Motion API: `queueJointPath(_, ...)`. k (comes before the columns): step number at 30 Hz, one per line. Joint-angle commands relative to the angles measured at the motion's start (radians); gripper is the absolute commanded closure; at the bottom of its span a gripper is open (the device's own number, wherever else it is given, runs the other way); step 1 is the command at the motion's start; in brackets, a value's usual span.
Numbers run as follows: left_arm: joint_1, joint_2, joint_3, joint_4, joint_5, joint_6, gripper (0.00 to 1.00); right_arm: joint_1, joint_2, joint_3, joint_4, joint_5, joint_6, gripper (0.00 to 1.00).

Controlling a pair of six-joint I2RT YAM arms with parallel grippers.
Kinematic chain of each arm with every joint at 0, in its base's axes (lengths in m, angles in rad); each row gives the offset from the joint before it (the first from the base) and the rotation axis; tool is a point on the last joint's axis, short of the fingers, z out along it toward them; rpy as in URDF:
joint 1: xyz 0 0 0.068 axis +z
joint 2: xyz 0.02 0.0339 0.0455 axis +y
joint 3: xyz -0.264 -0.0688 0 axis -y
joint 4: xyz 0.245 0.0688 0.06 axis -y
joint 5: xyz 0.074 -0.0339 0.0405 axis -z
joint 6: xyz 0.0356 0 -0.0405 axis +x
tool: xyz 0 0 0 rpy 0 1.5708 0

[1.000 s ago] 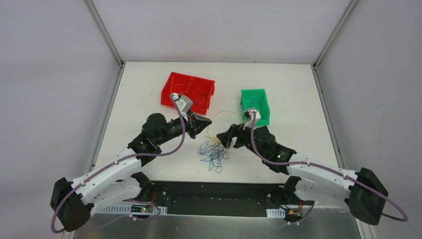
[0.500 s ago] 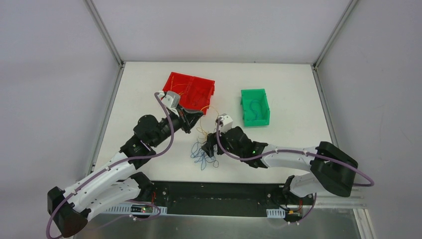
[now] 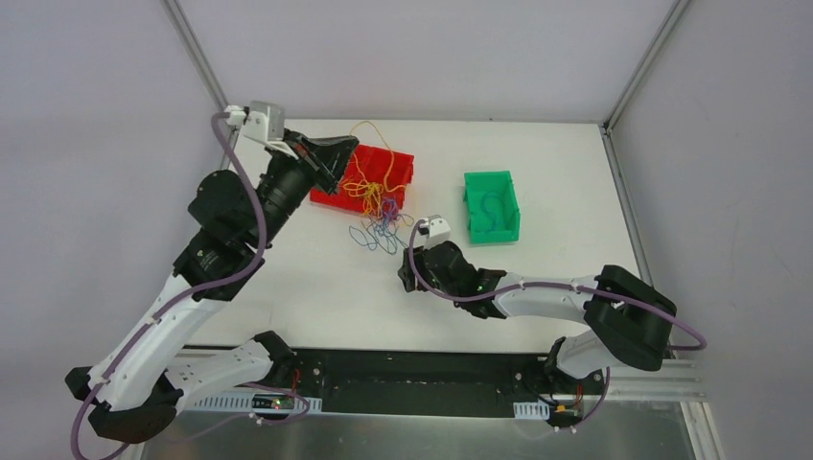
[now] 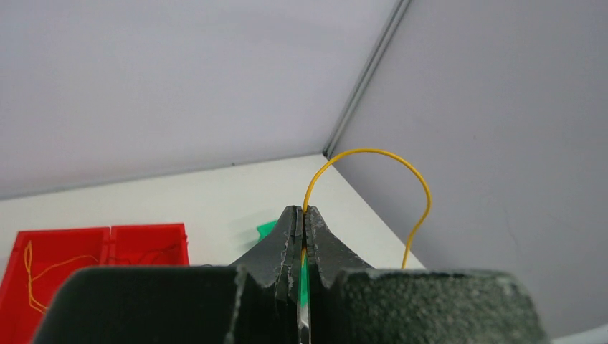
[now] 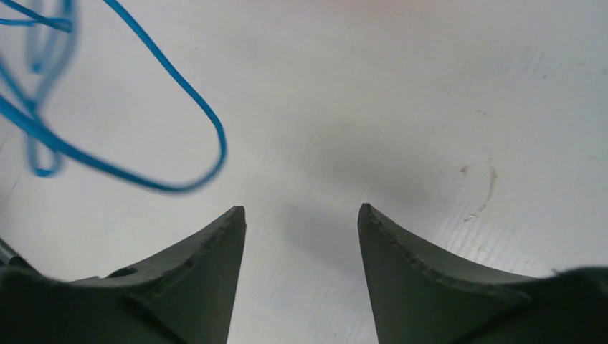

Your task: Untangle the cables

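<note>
Two arms, one knot. My left pincer point(image 4: 304, 218) is pressed together on a thin yellow wire point(image 4: 373, 152) that arches out above its tips. From that grip the tangle of hair-thin yellow, blue and dark cables point(image 3: 379, 213) hangs in a long string beside the red plastic bin point(image 3: 391, 165), its long axis running from the high left arm down toward the white counter point(image 3: 288, 278). I cannot tell whether the lowest loops touch the surface.

My right pincer point(image 5: 301, 208) sits low over bare counter with its fingers apart and nothing between them. The tangle lies beyond it, toward the far left. In the wrist view only a blurred blue loop point(image 5: 179, 188) shows, ahead and left of the left finger, clear of the gap.

The left arm is the nearer, since it already holds the bundle. I judge the right must reach forward and left to take a blue strand, well short of the green plastic bin point(image 3: 506, 190).
</note>
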Motion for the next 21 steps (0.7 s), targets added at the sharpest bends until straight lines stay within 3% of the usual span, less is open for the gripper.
queueJointPath(1, 0.009, 0.021, 0.138, -0.123, -0.090, 0.053, 1.00, 0.002, -0.045, 0.029, -0.033, 0.124, 0.041, 0.42)
queueJointPath(3, 0.009, 0.023, 0.159, -0.135, -0.084, 0.049, 1.00, 0.000, -0.071, 0.018, -0.035, 0.141, 0.045, 0.42)
queueJointPath(6, 0.009, 0.024, 0.160, -0.137, -0.062, 0.038, 1.00, 0.000, -0.160, -0.028, 0.012, 0.099, 0.020, 0.25)
queueJointPath(9, 0.009, 0.031, 0.153, -0.139, -0.036, 0.023, 1.00, 0.002, -0.277, -0.114, 0.113, -0.010, -0.034, 0.18)
queueJointPath(16, 0.010, 0.038, 0.100, -0.138, 0.101, -0.051, 1.00, 0.003, -0.517, -0.254, 0.290, -0.282, -0.114, 0.14)
queueJointPath(21, 0.009, 0.050, 0.023, -0.085, 0.206, -0.139, 1.00, 0.002, -0.549, -0.266, 0.295, -0.347, -0.127, 0.14)
